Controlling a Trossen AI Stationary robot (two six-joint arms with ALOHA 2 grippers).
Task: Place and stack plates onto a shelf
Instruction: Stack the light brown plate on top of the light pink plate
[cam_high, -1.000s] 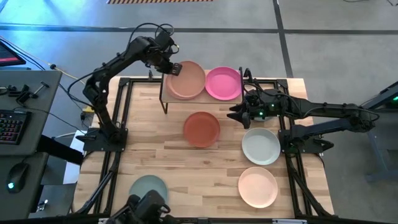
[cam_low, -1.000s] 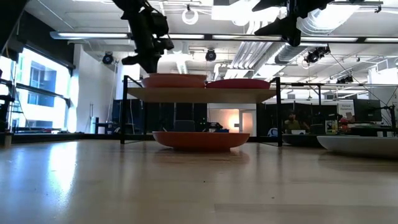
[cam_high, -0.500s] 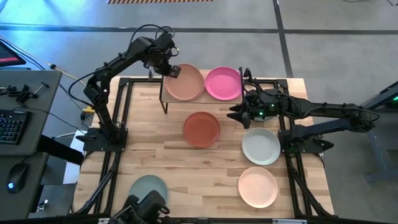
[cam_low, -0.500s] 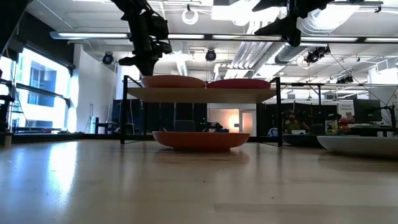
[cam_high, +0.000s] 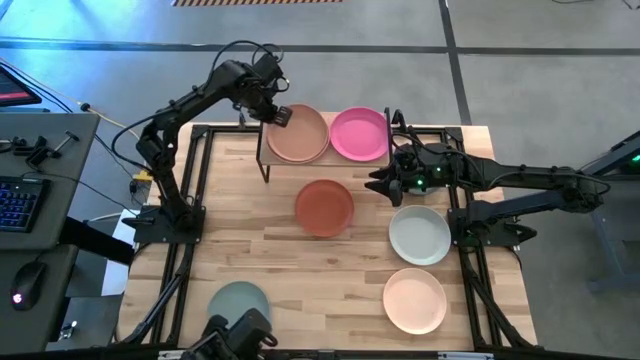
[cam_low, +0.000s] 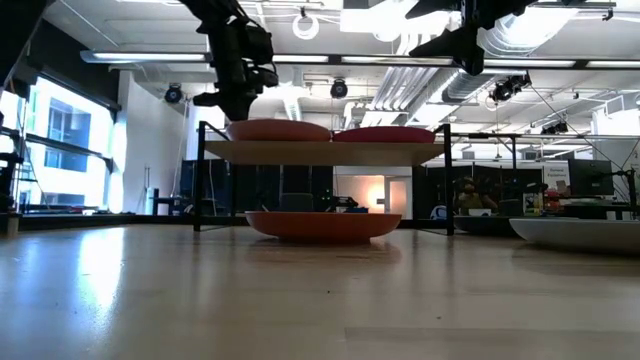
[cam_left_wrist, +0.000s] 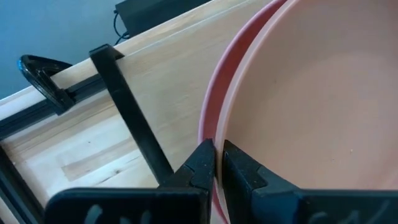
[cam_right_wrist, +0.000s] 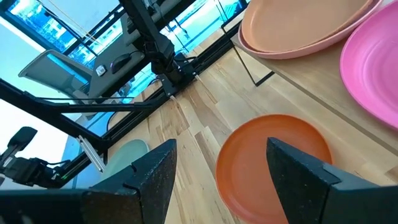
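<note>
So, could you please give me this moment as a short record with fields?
shelf: holds a peach plate stack and a magenta plate
left gripper: jaws pinched on the peach plate's rim
right gripper: jaws open, empty, above the table
on table: terracotta plate, pale plate, cream plate, sage plate

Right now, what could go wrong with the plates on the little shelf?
The left gripper pinches the rim of the top peach plate, stacked on another on the shelf. Letting go crookedly might slide that plate off centre. The magenta plate sits right beside it, so a nudge could bump it.
</note>
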